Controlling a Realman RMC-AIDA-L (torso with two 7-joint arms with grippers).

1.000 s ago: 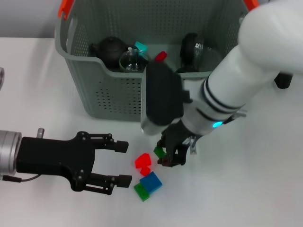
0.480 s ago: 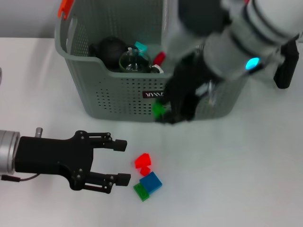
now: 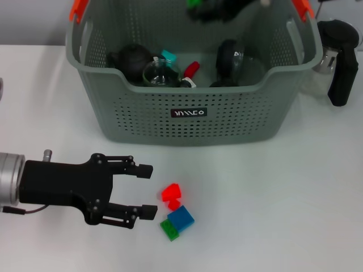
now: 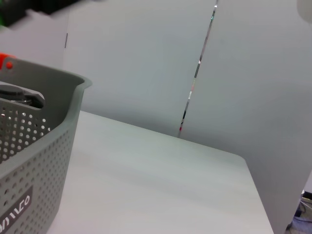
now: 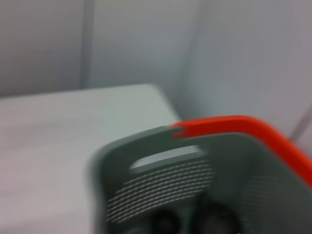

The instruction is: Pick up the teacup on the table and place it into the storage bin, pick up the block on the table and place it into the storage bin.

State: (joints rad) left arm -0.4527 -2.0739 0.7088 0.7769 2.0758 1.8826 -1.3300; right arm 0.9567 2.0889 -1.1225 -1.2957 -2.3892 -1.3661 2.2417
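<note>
Table [image 3: 295, 192]: white, and it carries everything here.
Storage bin [image 3: 142, 122]: grey-green, full of small holes, standing at the far middle of the table, with orange handle tips and a small black label [image 3: 188, 113] on its front wall. My left wrist camera shows one corner of it [image 4: 44, 141]; my right wrist camera looks down on its rim and an orange handle [image 5: 243, 129].
My left claw [image 3: 146, 191]: low over the table at the near left, well short of the bin. Its two black fingers are spread apart with nothing between them, and the tips point toward the loose blocks.
My right claw [image 3: 218, 8]: up at the far edge of the head view, above the back of the bin. It is a dark blur, so I cannot tell how its fingers stand. A green block [image 3: 194, 3] shows at its side, over the bin.
Black teapot [image 3: 131, 60]: inside the bin, on its left side.
Glass cup [image 3: 157, 73]: inside the bin, just beside the teapot.
Dark round item [image 3: 229, 59]: inside the bin, on the right side.
Black holder [image 3: 339, 51]: upright on the table, just past the bin's right end.
Loose blocks: a red one [image 3: 171, 194], a blue one [image 3: 180, 218] and a green one [image 3: 168, 229], bunched together on the table just beyond my left fingertips.
</note>
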